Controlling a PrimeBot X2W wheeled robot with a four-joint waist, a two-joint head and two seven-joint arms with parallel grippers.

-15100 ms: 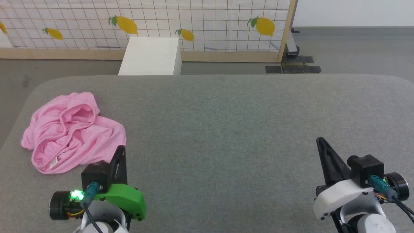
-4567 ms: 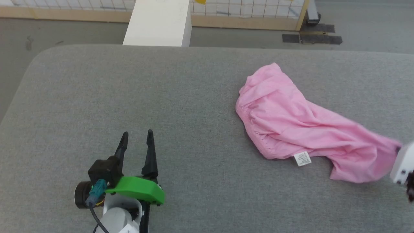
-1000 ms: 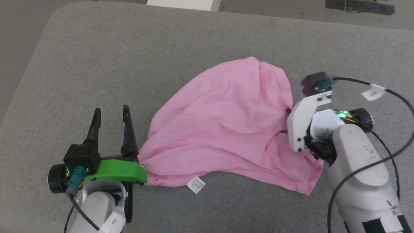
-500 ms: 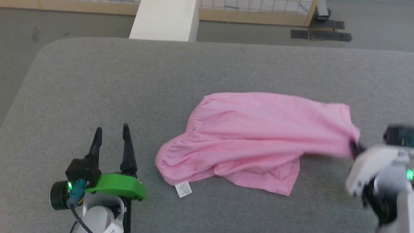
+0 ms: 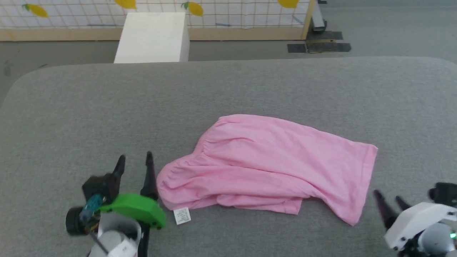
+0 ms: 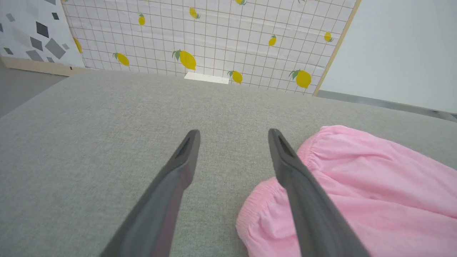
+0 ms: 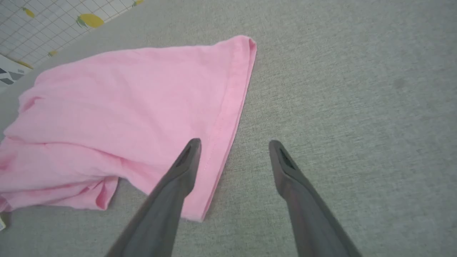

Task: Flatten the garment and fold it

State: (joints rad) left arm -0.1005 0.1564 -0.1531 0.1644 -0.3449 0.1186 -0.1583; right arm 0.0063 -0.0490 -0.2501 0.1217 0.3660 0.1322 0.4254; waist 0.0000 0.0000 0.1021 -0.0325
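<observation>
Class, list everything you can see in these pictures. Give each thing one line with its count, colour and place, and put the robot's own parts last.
garment: one, light pink, lying spread on the padded surface between the two grippers
tag: one, white, at the garment's near left edge
padded surface: one, grey, under everything
box: one, white, on the floor beyond the surface
screen: one, white grid with yellow lemons, behind the box
left gripper: one, dark fingers, open, beside the garment's gathered end
right gripper: one, dark fingers, open, by the garment's straight hem

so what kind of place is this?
Probably a lab test cell rather than a home: a grey padded table, a lemon-print grid backdrop and a plain grey floor beyond.
</observation>
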